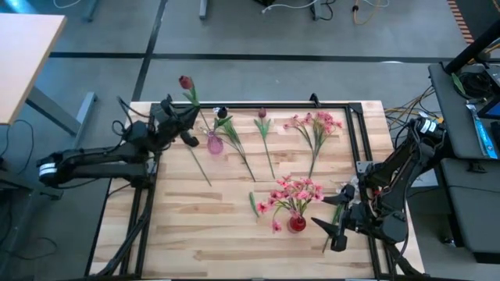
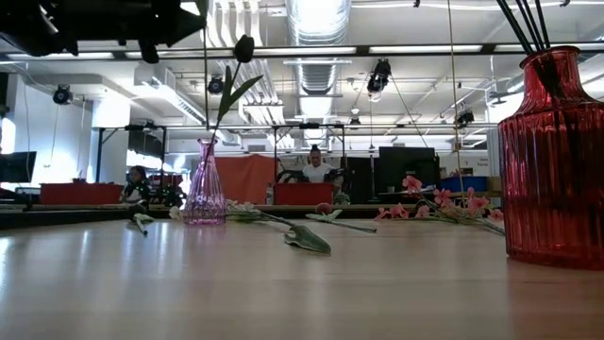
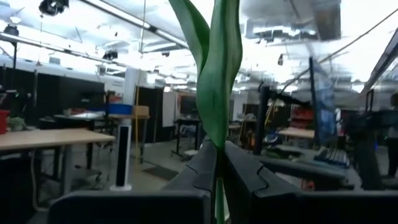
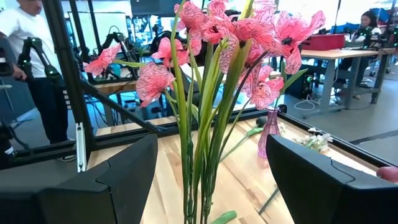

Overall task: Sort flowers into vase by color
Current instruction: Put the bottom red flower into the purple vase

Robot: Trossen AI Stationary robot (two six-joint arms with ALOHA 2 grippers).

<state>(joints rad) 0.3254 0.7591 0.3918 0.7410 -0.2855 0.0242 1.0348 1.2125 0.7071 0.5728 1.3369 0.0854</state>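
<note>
Maroon tulip with green stem [image 1: 187, 86]: we are pinching it tight in our left pincer [image 1: 190, 117] above the pink glass vase [image 1: 213, 143]; our right pincer [image 1: 334, 229] is gaping empty.

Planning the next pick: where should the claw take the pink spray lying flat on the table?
Take the pink spray by its bare lower stem, coming straight down, fingers across it. It lies flat with room either side; the blooms fan wide.

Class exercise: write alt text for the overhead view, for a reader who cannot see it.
Seen from above, the left gripper holds a maroon tulip by its stem near the pink vase. The right gripper, open, sits beside the red vase of pink sprays, with more flowers lying on the wooden table.
</note>
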